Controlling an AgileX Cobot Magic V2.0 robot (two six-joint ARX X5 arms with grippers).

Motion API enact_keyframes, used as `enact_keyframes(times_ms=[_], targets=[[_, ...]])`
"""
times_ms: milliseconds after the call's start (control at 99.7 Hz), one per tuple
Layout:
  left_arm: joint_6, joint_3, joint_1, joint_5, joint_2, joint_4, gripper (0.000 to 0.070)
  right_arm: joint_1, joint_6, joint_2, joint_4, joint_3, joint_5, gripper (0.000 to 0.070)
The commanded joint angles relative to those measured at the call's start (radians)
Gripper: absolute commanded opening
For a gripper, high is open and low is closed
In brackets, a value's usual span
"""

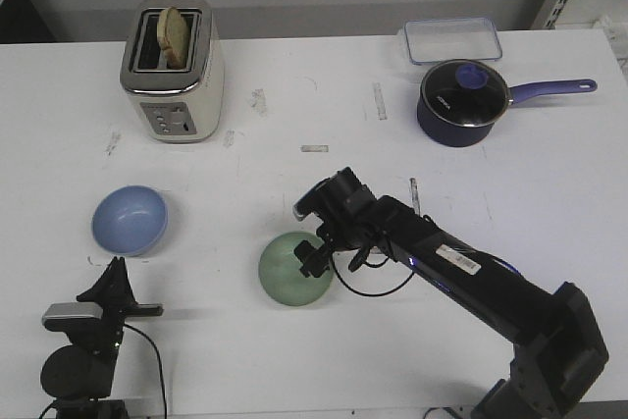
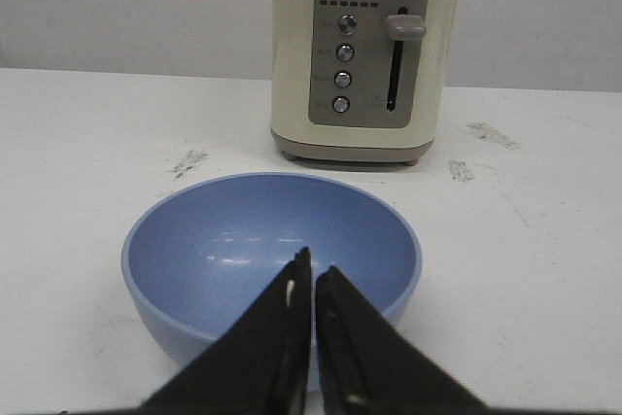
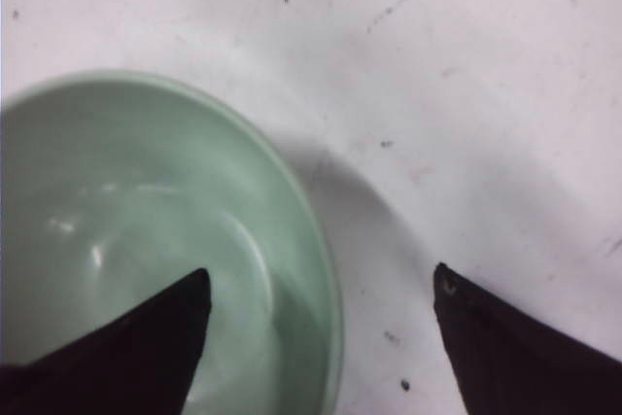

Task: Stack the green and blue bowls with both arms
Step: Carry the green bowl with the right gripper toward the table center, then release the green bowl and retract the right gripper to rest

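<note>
The pale green bowl (image 1: 292,270) sits upright on the white table near the middle front; it fills much of the right wrist view (image 3: 146,230). My right gripper (image 1: 316,254) is open just above the bowl's right rim, one finger over the inside and one over the table outside (image 3: 321,284). The light blue bowl (image 1: 130,220) sits at the left; it also shows in the left wrist view (image 2: 262,240). My left gripper (image 1: 114,277) is shut and empty just in front of it, tips pointing at its near rim (image 2: 313,269).
A cream toaster (image 1: 174,68) with a slice of bread stands at the back left, behind the blue bowl (image 2: 364,51). A navy saucepan (image 1: 463,100) with a purple handle and a clear lidded box (image 1: 453,38) stand at the back right.
</note>
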Motion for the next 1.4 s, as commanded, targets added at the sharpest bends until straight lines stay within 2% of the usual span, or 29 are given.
enact_keyframes(times_ms=[0,60,130,191,231,241,271,371,461,622,782,922,1073,1183,1394], targets=[[0.002,-0.020,0.002,0.002,0.000,0.011,0.0001,0.001,0.002,-0.034,0.011,0.050,-0.002,0.0516],[0.002,-0.020,0.002,0.002,0.000,0.011,0.0001,-0.013,0.002,-0.072,0.011,0.072,-0.002,0.0489],[0.002,-0.020,0.002,0.002,0.000,0.011,0.0001,-0.034,0.002,-0.119,0.021,0.094,-0.001,0.0384],[0.002,-0.020,0.002,0.002,0.000,0.011,0.0001,-0.060,0.002,-0.171,0.045,0.100,-0.001,0.0246],[0.002,-0.020,0.002,0.002,0.000,0.008,0.0001,-0.081,0.000,-0.203,0.066,0.100,0.001,0.0113],[0.002,-0.020,0.002,0.002,0.000,0.008,0.0001,-0.090,-0.002,-0.216,0.071,0.100,0.003,0.0059],[0.002,-0.020,0.002,0.002,0.000,0.006,0.0001,-0.111,-0.010,-0.241,0.079,0.100,0.007,0.0000],[0.002,-0.020,0.002,0.002,0.000,0.005,0.0001,-0.187,-0.013,-0.317,0.074,0.100,0.087,0.0001],[0.002,-0.020,0.002,0.002,0.000,0.005,0.0001,-0.267,-0.020,-0.375,0.019,0.099,0.156,0.0001],[0.002,-0.020,0.002,0.002,0.000,0.005,0.0001,-0.423,-0.038,-0.472,-0.046,0.049,0.181,0.0001],[0.002,-0.020,0.002,0.002,0.000,0.005,0.0001,-0.553,-0.038,-0.627,0.050,-0.139,0.186,0.0001],[0.002,-0.020,0.002,0.002,0.000,0.006,0.0002,-0.617,-0.034,-0.782,0.172,-0.352,0.210,0.0001],[0.000,-0.020,0.002,0.002,0.000,-0.006,0.0001,-0.636,-0.035,-0.930,0.290,-0.573,0.211,0.0001],[-0.040,-0.020,0.002,0.002,0.000,-0.007,0.0001,-0.636,-0.035,-1.021,0.351,-0.698,0.210,0.0001],[-0.108,0.028,0.002,-0.020,0.002,0.000,0.0001,-0.636,-0.034,-1.122,0.407,-0.785,0.210,0.0001]])
